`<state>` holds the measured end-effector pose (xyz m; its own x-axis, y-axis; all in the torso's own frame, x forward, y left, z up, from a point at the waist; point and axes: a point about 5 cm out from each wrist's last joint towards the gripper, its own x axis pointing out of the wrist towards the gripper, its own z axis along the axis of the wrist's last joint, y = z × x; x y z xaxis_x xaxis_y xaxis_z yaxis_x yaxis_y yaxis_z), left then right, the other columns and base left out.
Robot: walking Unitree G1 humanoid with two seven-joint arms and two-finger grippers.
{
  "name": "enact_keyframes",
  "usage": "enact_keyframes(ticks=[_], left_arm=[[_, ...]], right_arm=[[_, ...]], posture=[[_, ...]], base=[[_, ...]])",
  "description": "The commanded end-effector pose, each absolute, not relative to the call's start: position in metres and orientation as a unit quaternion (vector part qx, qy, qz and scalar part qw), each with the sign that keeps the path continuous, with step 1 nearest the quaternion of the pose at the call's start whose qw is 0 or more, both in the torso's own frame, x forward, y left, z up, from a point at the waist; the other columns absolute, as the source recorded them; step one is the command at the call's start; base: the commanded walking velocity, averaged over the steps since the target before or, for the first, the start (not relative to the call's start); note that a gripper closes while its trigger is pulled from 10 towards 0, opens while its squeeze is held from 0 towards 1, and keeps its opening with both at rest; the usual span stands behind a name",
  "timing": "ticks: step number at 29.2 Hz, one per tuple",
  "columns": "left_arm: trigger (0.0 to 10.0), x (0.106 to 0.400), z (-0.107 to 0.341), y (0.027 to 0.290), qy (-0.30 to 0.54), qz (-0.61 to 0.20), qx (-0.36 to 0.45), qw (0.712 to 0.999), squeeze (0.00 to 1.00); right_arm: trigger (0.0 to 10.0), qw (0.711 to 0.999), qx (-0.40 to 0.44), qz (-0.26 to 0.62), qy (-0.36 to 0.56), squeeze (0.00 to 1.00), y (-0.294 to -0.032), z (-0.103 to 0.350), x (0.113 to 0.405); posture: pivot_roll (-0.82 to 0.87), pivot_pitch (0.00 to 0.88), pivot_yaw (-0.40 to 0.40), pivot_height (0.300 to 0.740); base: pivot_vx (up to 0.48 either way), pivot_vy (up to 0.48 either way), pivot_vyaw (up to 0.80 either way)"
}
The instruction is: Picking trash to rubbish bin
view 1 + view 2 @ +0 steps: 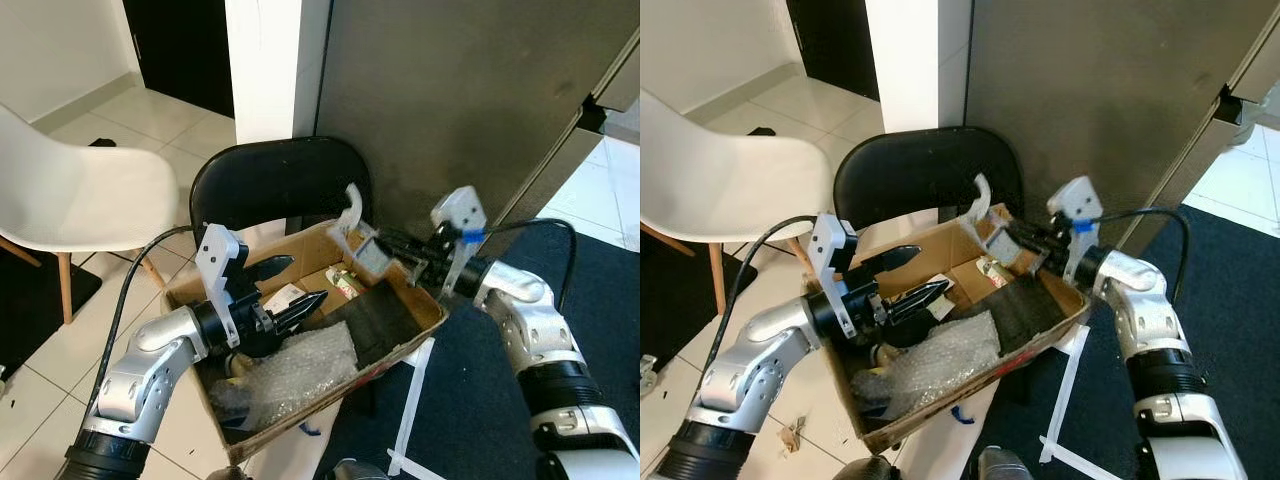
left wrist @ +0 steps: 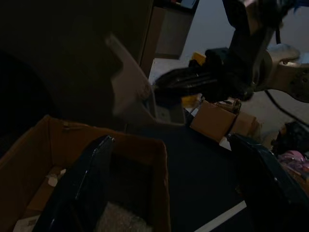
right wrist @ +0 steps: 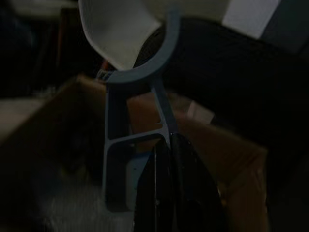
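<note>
- Right gripper [image 1: 385,250]: fingers clamped on a pale plastic piece [image 1: 357,235], apparently trash, held above the cardboard box's [image 1: 400,345] far-right corner.
- Left gripper [image 1: 290,290]: fingers spread wide, over the box's left half.

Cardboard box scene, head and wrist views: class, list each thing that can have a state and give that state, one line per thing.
cardboard box: open-topped, partly filled
bubble wrap: crumpled, lying inside the box
white plastic piece: held above the box's far side
right gripper: shut on the white plastic piece
left gripper: open, holding nothing, over the box
black chair: upright behind the box
white chair: upright
</note>
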<state>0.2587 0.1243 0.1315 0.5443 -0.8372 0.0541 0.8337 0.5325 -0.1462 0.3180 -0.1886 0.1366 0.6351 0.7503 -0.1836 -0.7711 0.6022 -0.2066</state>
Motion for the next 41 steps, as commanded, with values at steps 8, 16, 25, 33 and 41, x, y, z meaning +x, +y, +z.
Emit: enact_keyframes(ticks=[8,16,25,33,41], left_arm=[[10.0,0.251,0.122,0.127,0.044,-0.488,-0.064,0.869,0.0],[10.0,0.241,0.113,0.14,0.097,-0.5,-0.028,0.86,0.0],[10.0,0.242,0.108,0.195,0.172,-0.42,0.087,0.887,0.0],[10.0,0.247,0.12,0.232,0.187,-0.353,0.158,0.903,0.0],[10.0,0.246,0.12,0.226,0.183,-0.361,0.156,0.901,0.0]], right_arm=[[10.0,0.892,-0.199,0.397,0.082,0.0,-0.197,0.13,0.321],[10.0,0.907,-0.19,0.368,0.073,0.0,-0.197,0.133,0.327],[10.0,0.928,-0.156,0.337,0.042,0.0,-0.198,0.143,0.336],[10.0,0.917,-0.187,0.347,0.06,0.0,-0.201,0.135,0.333],[10.0,0.902,-0.205,0.37,0.083,1.0,-0.205,0.128,0.327]], posture=[[-0.03,0.0,-0.053,0.74],[-0.02,0.0,-0.055,0.74],[-0.01,0.0,-0.062,0.74],[-0.01,0.0,-0.064,0.74],[-0.02,0.0,-0.063,0.74]], base=[[0.0,0.0,0.0],[0.0,0.0,0.0],[0.0,0.0,0.0],[0.0,0.0,0.0],[0.0,0.0,0.0]])
